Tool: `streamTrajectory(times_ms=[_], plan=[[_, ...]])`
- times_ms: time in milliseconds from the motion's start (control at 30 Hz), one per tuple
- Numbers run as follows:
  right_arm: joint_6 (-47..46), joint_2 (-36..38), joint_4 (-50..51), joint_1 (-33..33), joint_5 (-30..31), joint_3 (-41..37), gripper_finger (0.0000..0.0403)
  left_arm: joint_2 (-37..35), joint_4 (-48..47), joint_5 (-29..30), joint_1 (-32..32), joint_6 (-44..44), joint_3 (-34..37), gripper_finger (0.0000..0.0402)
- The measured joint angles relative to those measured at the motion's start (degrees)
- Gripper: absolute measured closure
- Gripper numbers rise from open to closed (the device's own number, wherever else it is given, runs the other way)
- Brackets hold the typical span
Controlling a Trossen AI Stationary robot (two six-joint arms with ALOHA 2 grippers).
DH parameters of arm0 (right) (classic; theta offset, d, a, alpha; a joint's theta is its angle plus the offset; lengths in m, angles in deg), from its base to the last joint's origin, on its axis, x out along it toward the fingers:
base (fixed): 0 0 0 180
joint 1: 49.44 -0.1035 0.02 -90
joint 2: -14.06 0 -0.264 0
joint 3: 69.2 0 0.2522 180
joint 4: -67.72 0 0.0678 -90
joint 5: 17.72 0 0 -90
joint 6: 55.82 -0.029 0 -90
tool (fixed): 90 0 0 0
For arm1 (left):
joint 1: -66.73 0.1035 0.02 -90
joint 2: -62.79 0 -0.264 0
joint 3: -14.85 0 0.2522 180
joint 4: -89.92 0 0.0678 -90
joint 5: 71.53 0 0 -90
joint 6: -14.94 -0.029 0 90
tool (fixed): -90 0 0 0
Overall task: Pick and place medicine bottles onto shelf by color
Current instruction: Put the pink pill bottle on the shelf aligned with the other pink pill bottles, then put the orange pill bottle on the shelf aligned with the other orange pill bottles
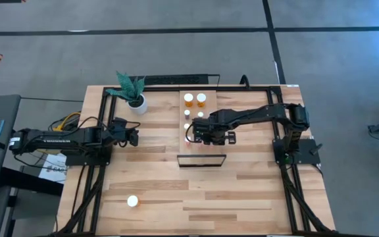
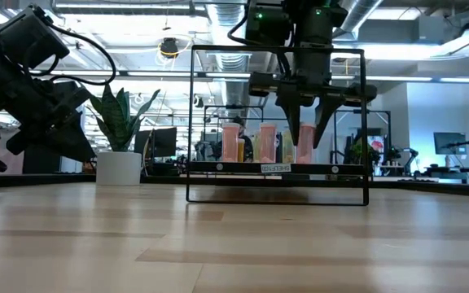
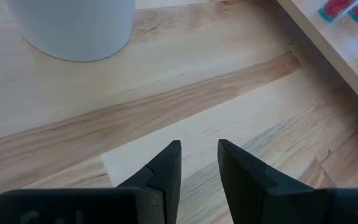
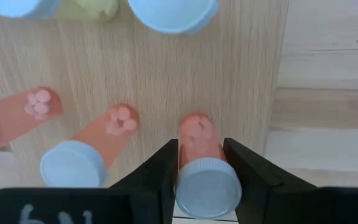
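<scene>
The shelf (image 1: 209, 141) is a light-wood board in the middle of the table, with a black frame (image 1: 201, 160) at its near end. Several white-capped medicine bottles stand on it, among them two larger orange ones (image 1: 188, 99) at the far end. My right gripper (image 4: 201, 144) points down over the shelf's right side, shut on an orange bottle (image 4: 207, 186). Two more orange bottles (image 4: 73, 163) stand beside it. One bottle (image 1: 132, 201) stands alone near the table's front left. My left gripper (image 3: 199, 146) waits at the table's left (image 1: 135, 135), partly closed, with nothing between its fingers. My right gripper pinches the orange bottle between its two fingers, on the sides of its body just under the white cap (image 4: 199, 152). The fingers (image 4: 166, 168) come from above and point down. The bottle stands upright with its base (image 4: 194, 124) on the shelf board.
A white pot with a green plant (image 1: 137, 102) stands at the far left of the table, close to my left gripper. The black frame (image 2: 277, 122) rises around the shelf's near end. Bare plank tabletop (image 1: 242, 197) lies in front of the shelf.
</scene>
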Motion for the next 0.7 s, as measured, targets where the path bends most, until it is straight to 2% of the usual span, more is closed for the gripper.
streamTrajectory(times_ms=[267,700], plan=[[-0.02,0.00,-0.09,-0.06,0.00,0.00,0.0245,0.00,0.00,0.00,0.00,0.00,0.02,0.0310],[0.02,0.00,2.41,-0.23,0.04,1.93,0.0165,0.00,0.00,-0.01,0.01,0.01,0.02,0.0310]])
